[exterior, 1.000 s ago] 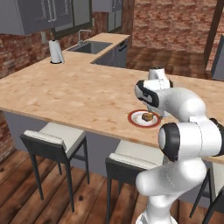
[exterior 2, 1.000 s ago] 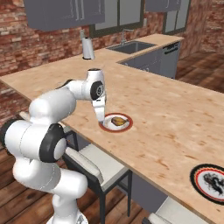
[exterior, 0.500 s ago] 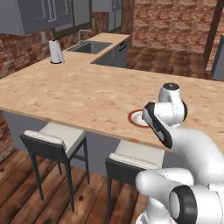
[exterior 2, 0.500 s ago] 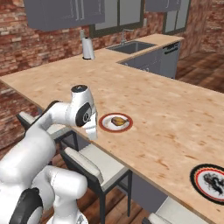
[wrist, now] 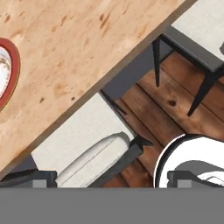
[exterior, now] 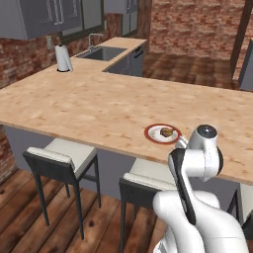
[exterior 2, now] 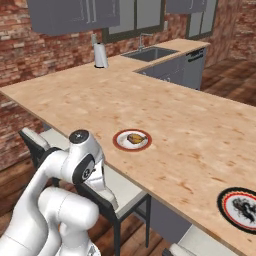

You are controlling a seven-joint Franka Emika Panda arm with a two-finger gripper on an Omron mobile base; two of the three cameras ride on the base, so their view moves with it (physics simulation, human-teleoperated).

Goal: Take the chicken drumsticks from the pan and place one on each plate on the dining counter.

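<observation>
The red-rimmed plate [exterior: 154, 133] [exterior 2: 120, 141] rests near the front edge of the tan dining counter [exterior: 99, 106] [exterior 2: 190, 130]. On it lies the golden-tan drumstick [exterior: 168, 132] [exterior 2: 134, 138]. The black-rimmed plate [exterior 2: 226, 210] sits further right on the counter, and only a black dragon print is in its white centre. My arm [exterior: 195, 163] [exterior 2: 82, 160] is folded low in front of the counter, away from both plates. The hand view looks down past the counter edge [wrist: 65, 43] and catches the red plate's rim [wrist: 13, 74] at far left. The pan is out of view.
Cushioned stools [exterior: 62, 153] [exterior 2: 122, 187] [wrist: 87, 131] stand under the counter's front edge over a wooden floor. A paper towel roll [exterior: 63, 58] [exterior 2: 100, 55] and a sink [exterior: 101, 53] [exterior 2: 150, 52] are at the far side.
The arm has drawn back from over the red-rimmed plate and folded down close to the base. The golden-tan drumstick stays on that plate. The base has not moved.
</observation>
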